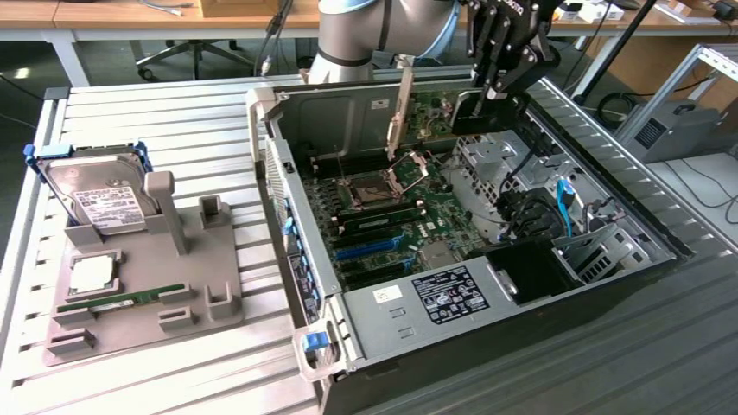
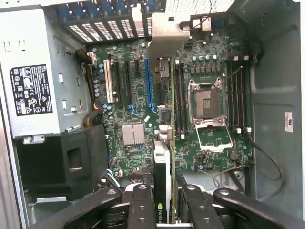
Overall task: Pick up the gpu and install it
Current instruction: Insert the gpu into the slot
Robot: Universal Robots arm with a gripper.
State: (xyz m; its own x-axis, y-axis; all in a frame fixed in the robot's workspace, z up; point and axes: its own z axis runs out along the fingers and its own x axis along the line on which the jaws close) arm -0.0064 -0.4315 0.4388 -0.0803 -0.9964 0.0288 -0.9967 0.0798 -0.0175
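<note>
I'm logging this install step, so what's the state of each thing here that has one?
gpu: gripped edge-on, above the motherboard, not seated.
gripper: shut on the gpu.
computer case: side open.
CPU socket: open, empty.
hard drive: standing on edge outside the case.

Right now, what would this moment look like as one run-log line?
gripper: shut on gpu | gpu: held edge-down over the open computer case | install: not yet seated
</note>
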